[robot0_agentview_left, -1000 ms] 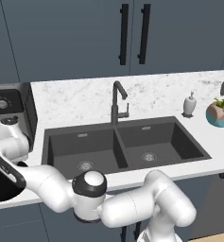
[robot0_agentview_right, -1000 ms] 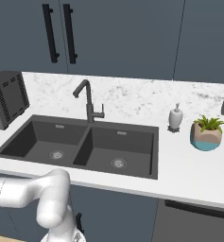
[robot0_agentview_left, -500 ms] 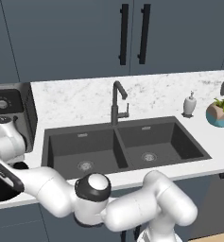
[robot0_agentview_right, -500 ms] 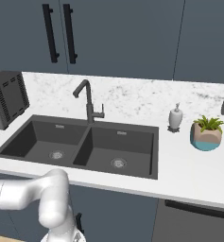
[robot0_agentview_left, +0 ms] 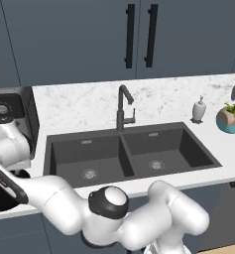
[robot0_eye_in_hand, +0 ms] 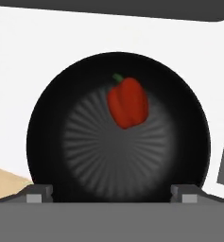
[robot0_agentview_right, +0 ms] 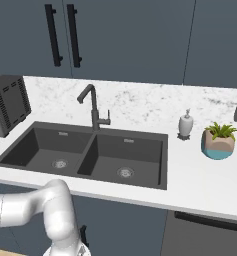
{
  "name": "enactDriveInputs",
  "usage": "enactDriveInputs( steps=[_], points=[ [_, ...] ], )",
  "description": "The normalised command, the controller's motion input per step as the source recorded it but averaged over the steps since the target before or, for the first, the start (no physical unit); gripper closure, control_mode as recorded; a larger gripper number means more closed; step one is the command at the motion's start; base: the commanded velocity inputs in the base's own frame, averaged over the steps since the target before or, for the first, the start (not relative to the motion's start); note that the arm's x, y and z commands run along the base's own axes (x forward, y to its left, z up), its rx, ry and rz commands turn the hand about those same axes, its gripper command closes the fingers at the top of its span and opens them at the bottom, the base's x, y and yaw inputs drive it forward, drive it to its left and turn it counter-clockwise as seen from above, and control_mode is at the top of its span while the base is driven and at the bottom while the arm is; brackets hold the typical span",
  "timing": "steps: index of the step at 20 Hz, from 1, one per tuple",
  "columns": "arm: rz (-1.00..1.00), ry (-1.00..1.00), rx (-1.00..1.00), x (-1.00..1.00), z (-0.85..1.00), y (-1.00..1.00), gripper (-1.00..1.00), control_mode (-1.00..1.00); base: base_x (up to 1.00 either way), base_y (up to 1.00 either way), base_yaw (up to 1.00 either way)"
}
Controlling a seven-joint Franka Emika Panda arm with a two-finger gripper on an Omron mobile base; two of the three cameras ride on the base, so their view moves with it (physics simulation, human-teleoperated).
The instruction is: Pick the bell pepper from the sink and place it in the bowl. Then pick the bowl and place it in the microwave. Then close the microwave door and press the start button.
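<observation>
With the bell pepper (robot0_eye_in_hand: 128,102) already lying in the bowl (robot0_eye_in_hand: 47,123), the bowl pickup comes next.
The gripper (robot0_eye_in_hand: 111,193) hangs released directly over the bowl on the white counter (robot0_eye_in_hand: 19,71); its fingertips straddle the near rim, the pepper beyond centre.

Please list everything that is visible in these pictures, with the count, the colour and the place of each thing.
bell pepper: 1, red, lying in the bowl
bowl: 1, black, on the white counter
sink: 1, dark grey, two basins, in the counter
faucet: 1, dark, behind the sink
soap dispenser: 1, white, right of the sink
potted plant: 1, green, right of the dispenser
small oven: 1, dark, left of the sink
cabinet handles: 2, black, above
gripper: 1, open, over the bowl
</observation>
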Motion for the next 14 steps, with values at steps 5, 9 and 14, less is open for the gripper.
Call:
enactDriveInputs(
  steps=[5,9,14],
  points=[
    [-0.02,0.00,0.00,-0.12,0.01,-0.42,-1.00,-1.00,0.00,0.00,0.00],
    [0.00,0.00,0.00,0.00,0.00,-0.24,-1.00,-1.00,0.00,0.00,0.00],
    [0.00,0.00,0.00,0.00,0.00,-0.10,-1.00,-1.00,0.00,0.00,0.00]
  ],
)
